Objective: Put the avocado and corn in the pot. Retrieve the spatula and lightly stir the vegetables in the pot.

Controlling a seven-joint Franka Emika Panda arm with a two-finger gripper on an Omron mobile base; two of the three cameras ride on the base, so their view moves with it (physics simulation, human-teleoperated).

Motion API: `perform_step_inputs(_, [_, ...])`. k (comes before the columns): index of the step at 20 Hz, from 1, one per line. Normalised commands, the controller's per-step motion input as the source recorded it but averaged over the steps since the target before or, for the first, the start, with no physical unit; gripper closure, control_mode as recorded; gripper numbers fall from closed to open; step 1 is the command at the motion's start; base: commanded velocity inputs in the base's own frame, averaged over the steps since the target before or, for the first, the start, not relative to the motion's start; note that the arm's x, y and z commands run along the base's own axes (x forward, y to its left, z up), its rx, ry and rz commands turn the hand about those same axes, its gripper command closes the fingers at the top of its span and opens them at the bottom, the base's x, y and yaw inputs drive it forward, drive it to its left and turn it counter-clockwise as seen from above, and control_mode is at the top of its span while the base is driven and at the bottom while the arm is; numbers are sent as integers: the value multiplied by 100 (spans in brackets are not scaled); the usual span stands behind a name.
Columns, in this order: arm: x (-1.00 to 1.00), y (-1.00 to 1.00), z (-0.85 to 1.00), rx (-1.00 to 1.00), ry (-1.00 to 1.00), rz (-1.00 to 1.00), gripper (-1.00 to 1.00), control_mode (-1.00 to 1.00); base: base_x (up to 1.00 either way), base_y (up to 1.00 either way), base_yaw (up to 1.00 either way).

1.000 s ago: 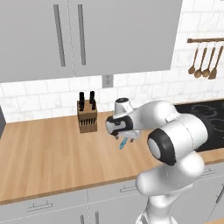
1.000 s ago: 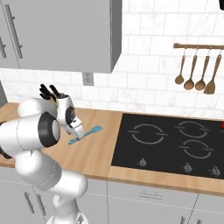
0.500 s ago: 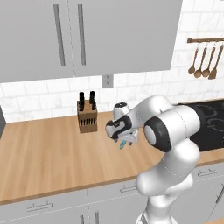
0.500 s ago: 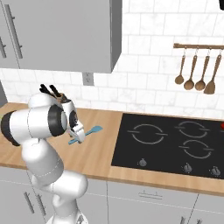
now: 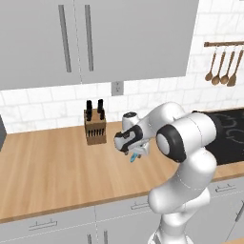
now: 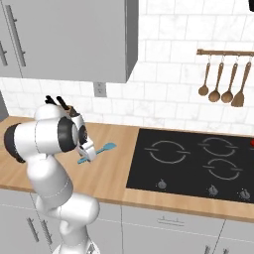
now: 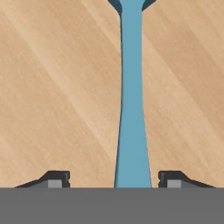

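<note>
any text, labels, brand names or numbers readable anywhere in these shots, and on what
None: no readable word, number or brand in any view.
Cooktop: ring outlines and small knobs, no lettering.
Spatula, knife block, cabinets, wall outlet: all plain.

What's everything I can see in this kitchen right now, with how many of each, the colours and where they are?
spatula: one, light blue, lying on the counter between the end effector's fingertips
counter: one, light wood, running left of the hob
knife block: one, brown with dark handles, at the back of the counter by the wall
hob: one, black with ring marks, set in the counter to the right
wooden utensils: four, brown, hanging from a rail on the tiled wall
upper cabinets: grey, with bar handles, above the counter
wall socket: one, grey, on the white tiles
end effector: one, dark tips, jaws apart on either side of the spatula handle
</note>
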Motion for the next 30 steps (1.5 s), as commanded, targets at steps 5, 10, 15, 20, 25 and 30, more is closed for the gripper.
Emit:
perform_step_inputs(5, [0, -3, -25, 0, 0, 0, 100, -100, 0, 0, 0])
perform_step_inputs(10, [0, -5, -43, 0, 0, 0, 100, -100, 0, 0, 0])
perform_step_inputs(15, [-8, -4, 0, 0, -8, 2, 100, -100, 0, 0, 0])
perform_step_inputs(20, [-74, -33, 47, 0, -32, 19, 100, -100, 0, 0, 0])
perform_step_inputs(25, [-96, -57, 92, 0, -12, 17, 100, -100, 0, 0, 0])
perform_step_inputs(30, [-80, -60, 100, 0, 0, 18, 100, -100, 0, 0, 0])
